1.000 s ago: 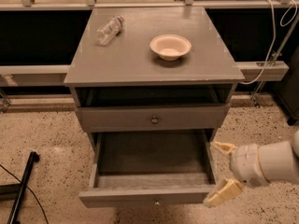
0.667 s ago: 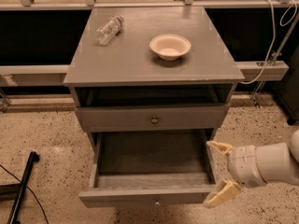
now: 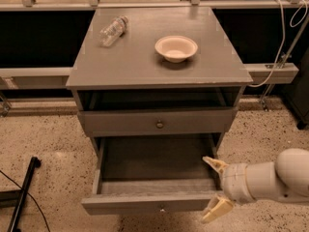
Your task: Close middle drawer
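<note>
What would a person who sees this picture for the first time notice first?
The middle drawer stands pulled far out of the grey cabinet. At its front right corner hangs the gripper, its pale fingers spread open. On the cabinet top rest a white bowl and a clear plastic bottle lying on its side.

A grey cabinet (image 3: 140,66) carries a plastic bottle (image 3: 114,30) and pale bowl (image 3: 176,48) on top, its middle drawer (image 3: 140,204) pulled out, with the gripper (image 3: 207,189), fingers spread, at the drawer's right front corner.
</note>
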